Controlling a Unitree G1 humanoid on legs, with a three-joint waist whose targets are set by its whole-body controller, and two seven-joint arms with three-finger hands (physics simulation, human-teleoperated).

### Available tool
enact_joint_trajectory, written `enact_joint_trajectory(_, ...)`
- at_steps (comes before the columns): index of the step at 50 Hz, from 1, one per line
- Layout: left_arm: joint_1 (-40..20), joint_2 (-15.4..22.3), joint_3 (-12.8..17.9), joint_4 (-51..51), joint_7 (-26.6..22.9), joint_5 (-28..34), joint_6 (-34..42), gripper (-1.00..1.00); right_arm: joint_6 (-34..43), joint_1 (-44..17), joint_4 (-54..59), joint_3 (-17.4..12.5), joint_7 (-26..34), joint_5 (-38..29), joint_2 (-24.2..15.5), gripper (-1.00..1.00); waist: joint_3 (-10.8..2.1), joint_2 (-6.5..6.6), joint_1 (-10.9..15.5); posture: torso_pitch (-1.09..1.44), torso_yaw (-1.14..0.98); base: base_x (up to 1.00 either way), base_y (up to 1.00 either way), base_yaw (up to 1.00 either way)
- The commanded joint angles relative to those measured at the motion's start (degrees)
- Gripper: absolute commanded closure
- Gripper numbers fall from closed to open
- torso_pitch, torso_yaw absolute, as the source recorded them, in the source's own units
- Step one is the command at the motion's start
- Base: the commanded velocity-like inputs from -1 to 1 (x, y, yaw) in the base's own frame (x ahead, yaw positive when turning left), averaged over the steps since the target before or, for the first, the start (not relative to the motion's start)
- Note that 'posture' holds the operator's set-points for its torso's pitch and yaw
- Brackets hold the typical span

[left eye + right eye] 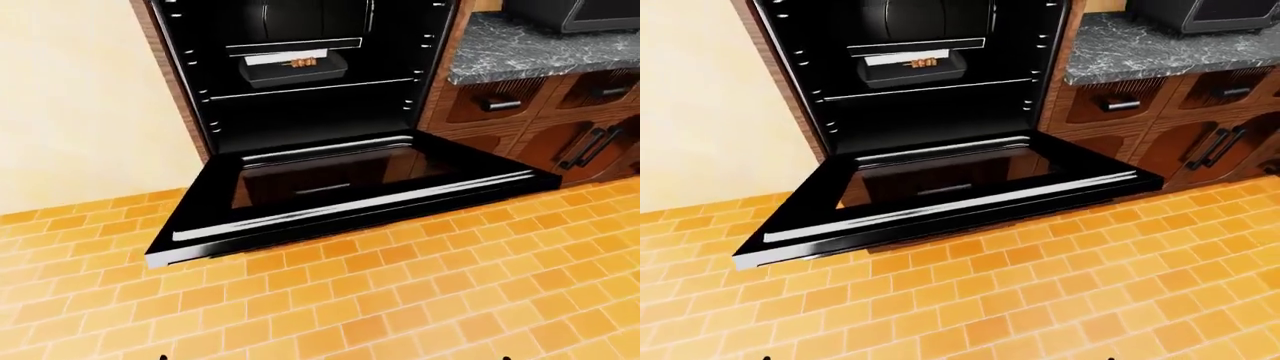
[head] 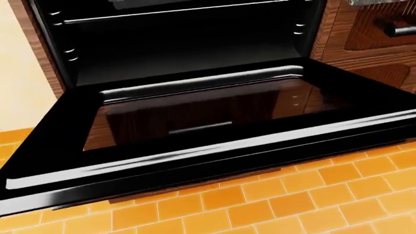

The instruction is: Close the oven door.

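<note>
I am looking down at the oven door (image 1: 340, 199) lying flat open across the frame's middle, its long lip running left to right below me, neither hand showing, so their state is unknown.

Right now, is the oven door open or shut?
Open: the oven door lies folded down flat, exposing the racks and a tray inside.
</note>
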Motion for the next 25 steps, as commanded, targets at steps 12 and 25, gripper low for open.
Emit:
enact_joint_trajectory(12,-0.6,1.87,0.84,-1.43,0.78,-0.58,-0.97,-1.0,-1.13,-0.3,-0.77,0.12,-0.2,-0.25,-0.26,-1.0,0.02,8.08,1.14,0.0,0.0,0.0,0.33,0.0)
enact_joint_trajectory(25,-0.49,1.82,0.71,-1.42,0.92,-0.53,-1.12,-1.0,-1.06,-0.32,-0.76,0.04,-0.03,-0.14,-0.38,-1.0,-0.1,-0.62,0.95,0.0,0.0,0.0,0.33,0.0)
